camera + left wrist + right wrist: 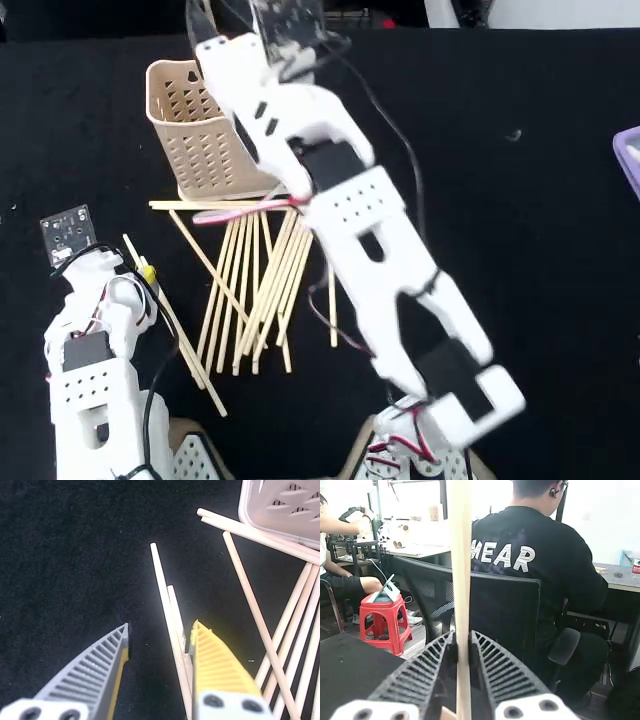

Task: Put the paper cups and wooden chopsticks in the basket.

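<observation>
- Left wrist view: left gripper [160, 625] is part open, low over the table [60, 555]; two wooden chopsticks [165, 595] lie lengthwise between the jaws, just beside the yellow one
- High view: basket [205, 150] stands upright just beyond the loose chopstick pile [255, 290]
- Right wrist view: right gripper [462, 637] is clamped on one chopstick [460, 555], long axis upright; probably poised by the basket for a drop

Beige slotted basket [205, 150]; pale, seemingly bare-wood chopsticks [268, 290]
</observation>
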Available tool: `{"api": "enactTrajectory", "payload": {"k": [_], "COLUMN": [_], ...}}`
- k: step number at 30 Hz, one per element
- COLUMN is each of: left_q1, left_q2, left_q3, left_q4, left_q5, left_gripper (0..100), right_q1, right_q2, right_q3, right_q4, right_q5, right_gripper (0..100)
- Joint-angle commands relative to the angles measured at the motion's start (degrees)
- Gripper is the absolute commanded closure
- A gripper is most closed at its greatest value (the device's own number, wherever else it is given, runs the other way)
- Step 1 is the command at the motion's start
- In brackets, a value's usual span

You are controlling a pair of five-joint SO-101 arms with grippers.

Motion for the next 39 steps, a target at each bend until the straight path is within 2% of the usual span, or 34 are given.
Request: {"api": "enactTrajectory", "payload": {"k": [1,5,18,23,27,36,39], "left_q1": [-0.22,-0.22,-0.40,-0.22,-0.22,-0.22,-0.31], "left_q2": [-0.97,-0.97,-0.97,-1.05,-1.05,-1.05,-1.05], "left_q3": [-0.40,-0.40,0.04,0.13,0.13,0.13,0.13], "left_q4": [-0.97,-0.97,-1.05,-1.14,-1.41,-1.41,-1.41], "left_q5": [0.62,0.62,0.62,0.62,0.62,0.62,0.62], "left_gripper": [80,80,80,80,80,80,80], "right_q1": [-2.20,-4.04,-2.90,-2.90,-2.81,-2.64,-2.64], "right_q2": [3.47,7.78,16.84,13.58,10.59,-2.95,-9.45], "right_q3": [-10.42,-14.64,-11.21,-7.08,-6.99,-6.46,-6.46], "right_q4": [2.99,8.53,9.58,13.10,19.78,21.71,29.10], "right_q5": [-0.35,-0.35,-0.26,-0.26,-0.70,-0.35,-0.26], "right_gripper": [98.8,98.8,98.7,96.2,80.5,86.9,88.7]}}
